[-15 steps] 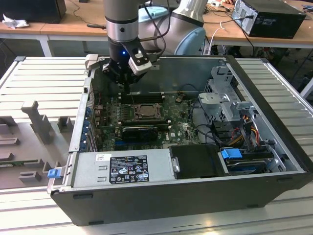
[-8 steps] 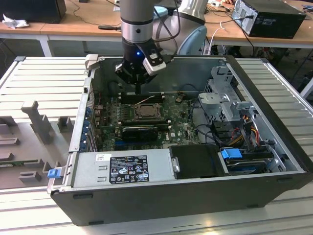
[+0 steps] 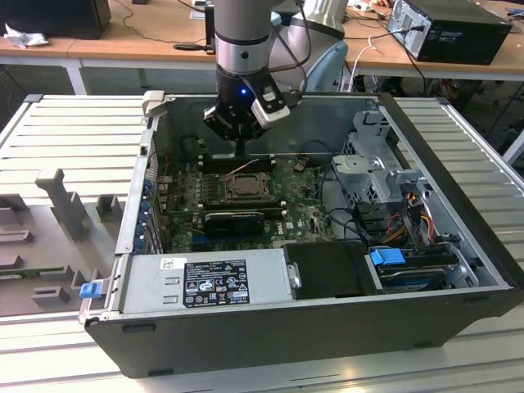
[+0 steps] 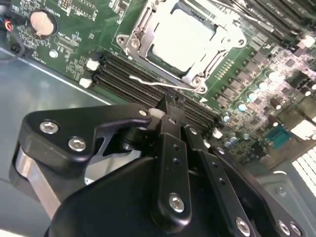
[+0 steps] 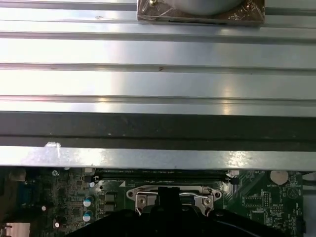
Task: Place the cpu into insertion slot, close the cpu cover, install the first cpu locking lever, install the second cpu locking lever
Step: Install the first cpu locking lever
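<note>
The cpu (image 4: 182,37) lies flat in the insertion slot (image 3: 244,187) on the green motherboard (image 3: 303,209), its pale metal top showing. The silver cpu cover (image 4: 134,43) is folded down around it. A thin wire locking lever (image 4: 148,80) stands raised from the socket's corner, its free end over the memory slots near my gripper. My gripper (image 4: 171,103) is shut with nothing between its fingers, and its tip hangs just beside that lever. In the exterior view the gripper (image 3: 240,150) hovers low inside the open case, just behind the slot. The first wrist view shows the gripper tip (image 5: 168,195) over the socket's silver rim (image 5: 140,197).
Black memory slots (image 4: 128,74) lie between the gripper and the socket. A long black finned card (image 3: 235,221) sits in front of the slot. The power supply (image 3: 205,282), a drive cage (image 3: 377,164) with cables and the case walls (image 3: 139,188) hem in the board.
</note>
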### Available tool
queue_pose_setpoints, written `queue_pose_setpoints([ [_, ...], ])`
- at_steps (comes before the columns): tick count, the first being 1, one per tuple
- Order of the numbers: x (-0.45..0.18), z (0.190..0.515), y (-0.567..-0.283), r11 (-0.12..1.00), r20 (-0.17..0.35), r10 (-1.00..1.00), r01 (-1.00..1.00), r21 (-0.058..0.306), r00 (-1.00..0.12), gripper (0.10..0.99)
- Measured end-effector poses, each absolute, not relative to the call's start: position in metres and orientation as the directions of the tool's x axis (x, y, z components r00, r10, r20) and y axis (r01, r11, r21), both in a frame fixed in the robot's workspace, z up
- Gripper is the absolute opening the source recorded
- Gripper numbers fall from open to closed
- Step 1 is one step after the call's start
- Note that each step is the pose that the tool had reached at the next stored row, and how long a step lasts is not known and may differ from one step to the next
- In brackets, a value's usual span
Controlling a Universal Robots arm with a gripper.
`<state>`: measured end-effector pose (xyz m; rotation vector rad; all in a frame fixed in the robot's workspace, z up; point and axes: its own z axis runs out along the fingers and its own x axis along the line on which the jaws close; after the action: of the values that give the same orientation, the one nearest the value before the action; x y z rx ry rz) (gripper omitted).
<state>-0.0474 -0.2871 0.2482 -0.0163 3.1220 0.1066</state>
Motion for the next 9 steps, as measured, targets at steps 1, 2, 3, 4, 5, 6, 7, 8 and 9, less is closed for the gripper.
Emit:
queue_pose_setpoints([
  [1, -0.046, 0.246, -0.287, 0.998, -0.018, -0.010, -0.011, 0.069, -1.000, 0.106],
  [2, -0.045, 0.245, -0.287, 0.997, -0.018, -0.010, -0.011, 0.071, -1.000, 0.106],
  [3, -0.043, 0.245, -0.287, 0.997, -0.018, -0.010, -0.011, 0.081, -1.000, 0.106],
  [4, -0.041, 0.243, -0.287, 0.996, -0.018, -0.010, -0.011, 0.084, -1.000, 0.106],
  [5, -0.040, 0.241, -0.287, 0.996, -0.018, -0.010, -0.012, 0.084, -1.000, 0.106],
  [6, -0.039, 0.239, -0.287, 0.996, -0.018, -0.011, -0.013, 0.084, -1.000, 0.106],
  [7, -0.039, 0.237, -0.286, 0.996, -0.018, -0.013, -0.014, 0.084, -1.000, 0.106],
  [8, -0.038, 0.235, -0.286, 0.996, -0.018, -0.021, -0.022, 0.084, -1.000, 0.106],
  [9, -0.038, 0.234, -0.286, 0.996, -0.018, -0.034, -0.036, 0.085, -0.999, 0.106],
])
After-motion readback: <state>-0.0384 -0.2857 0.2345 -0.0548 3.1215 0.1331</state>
